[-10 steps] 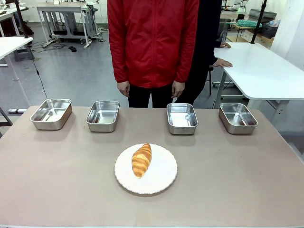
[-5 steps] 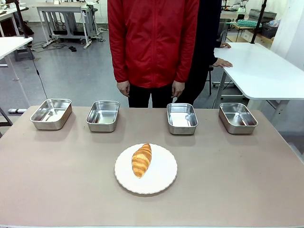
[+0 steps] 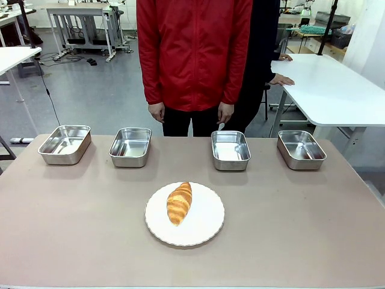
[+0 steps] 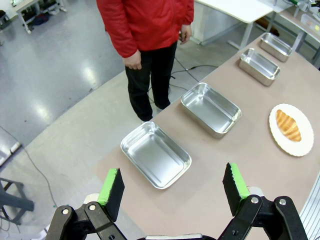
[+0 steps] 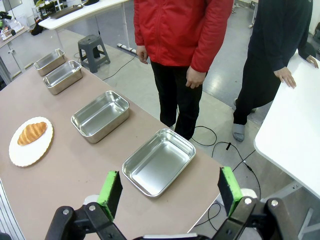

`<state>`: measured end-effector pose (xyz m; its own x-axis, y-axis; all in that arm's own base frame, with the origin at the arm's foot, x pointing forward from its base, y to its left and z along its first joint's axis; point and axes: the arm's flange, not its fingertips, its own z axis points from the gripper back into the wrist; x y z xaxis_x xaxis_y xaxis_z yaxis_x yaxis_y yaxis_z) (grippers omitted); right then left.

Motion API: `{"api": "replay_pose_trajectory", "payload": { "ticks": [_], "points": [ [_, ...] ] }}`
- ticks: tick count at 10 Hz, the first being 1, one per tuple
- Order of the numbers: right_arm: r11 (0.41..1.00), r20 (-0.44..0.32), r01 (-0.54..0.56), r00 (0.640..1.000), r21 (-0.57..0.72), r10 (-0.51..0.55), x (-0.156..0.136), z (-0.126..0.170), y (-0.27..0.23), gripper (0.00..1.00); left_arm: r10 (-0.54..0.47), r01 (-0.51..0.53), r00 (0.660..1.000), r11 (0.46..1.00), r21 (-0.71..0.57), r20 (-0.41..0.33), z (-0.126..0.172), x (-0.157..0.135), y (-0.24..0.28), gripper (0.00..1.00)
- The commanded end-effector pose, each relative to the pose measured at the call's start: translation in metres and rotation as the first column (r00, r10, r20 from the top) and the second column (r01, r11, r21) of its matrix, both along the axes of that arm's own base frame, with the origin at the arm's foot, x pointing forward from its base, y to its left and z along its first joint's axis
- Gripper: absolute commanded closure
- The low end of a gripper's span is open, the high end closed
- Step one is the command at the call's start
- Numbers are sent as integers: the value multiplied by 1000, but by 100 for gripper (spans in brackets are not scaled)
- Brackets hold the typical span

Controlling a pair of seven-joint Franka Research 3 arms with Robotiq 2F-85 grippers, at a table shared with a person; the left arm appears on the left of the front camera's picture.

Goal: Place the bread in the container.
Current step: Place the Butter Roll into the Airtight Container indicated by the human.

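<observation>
The left gripper (image 4: 173, 186) is spread wide with nothing between its green pads (image 4: 111, 186). Its black linkage is cut off by the bottom edge of the wrist view, and it hangs above the left end of the table (image 3: 72, 235), near the first pan (image 4: 156, 154). The tabletop is matte beige-brown. Four pans stand in a row along its far side, all alike: shallow, rectangular, mirror-bright steel with rounded corners and rolled rims, their floors bare. After the first comes the second pan (image 3: 130, 147), then a wider gap, then the third pan (image 3: 230, 150) and the fourth pan (image 3: 301, 149). Which of them is the one meant cannot be told. The bread (image 3: 179, 203) lies on a round white plate (image 3: 204, 220) with a scalloped rim, mid-table, in front of that gap and well apart from every pan. It is golden-brown, elongated and crossed by darker ridges. A person (image 3: 192, 54) in a smooth red jacket stands just beyond the table, cut off above the chest, hands (image 3: 156, 112) hanging. A second person (image 5: 280, 30) in dark clothes is partly hidden behind. The right gripper (image 5: 170, 190) is likewise spread and holds nothing, above the fourth pan.
</observation>
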<state>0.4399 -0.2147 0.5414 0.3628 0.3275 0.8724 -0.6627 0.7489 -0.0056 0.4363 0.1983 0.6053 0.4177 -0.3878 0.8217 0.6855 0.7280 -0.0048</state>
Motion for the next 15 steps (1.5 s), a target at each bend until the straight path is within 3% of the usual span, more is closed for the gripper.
{"api": "replay_pose_trajectory", "payload": {
  "ticks": [1, 15],
  "points": [
    [1000, 6, -2, 1000, -2, 2, 0, 1, 0, 0, -4, 4, 1000, 1000, 5, 5, 0, -1, 0, 0],
    [1000, 6, -2, 1000, -2, 2, 0, 1, 0, 0, -4, 4, 1000, 1000, 5, 5, 0, -1, 0, 0]
  ]
}}
